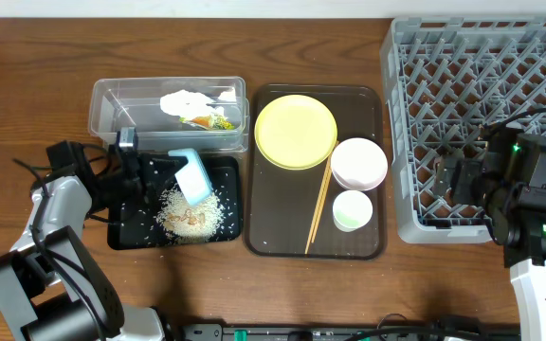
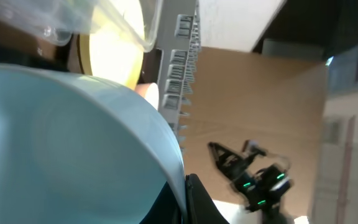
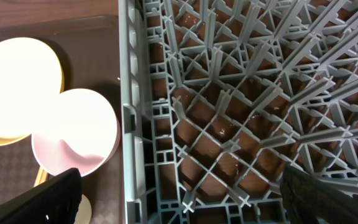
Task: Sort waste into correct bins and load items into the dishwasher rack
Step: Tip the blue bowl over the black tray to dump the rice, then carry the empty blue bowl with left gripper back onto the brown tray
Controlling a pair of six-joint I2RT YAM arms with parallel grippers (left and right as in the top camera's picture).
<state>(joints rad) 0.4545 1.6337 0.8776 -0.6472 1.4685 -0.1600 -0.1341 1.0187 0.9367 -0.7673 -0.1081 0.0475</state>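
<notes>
Between the clamped fingers of the left gripper [image 1: 172, 169] — blue bowl [image 1: 191, 177], tipped on edge, rice [image 1: 193, 216] heaped on the black tray [image 1: 127, 230] just below it, right gripper [image 1: 450, 177] spread wide above the rack [image 1: 500, 76]

Overhead faces straight down over the brown wooden worktop [image 1: 27, 85]; the nearer right wrist view shares its grey plastic lattice crate [image 3: 132, 81].

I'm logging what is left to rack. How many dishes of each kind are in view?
Plates: 1, the yellow plate
Bowls: 2, the light blue bowl and the pinkish-white bowl
Cups: 1, the small white cup
Chopstick pairs: 1, the chopsticks
Total: 5
</notes>
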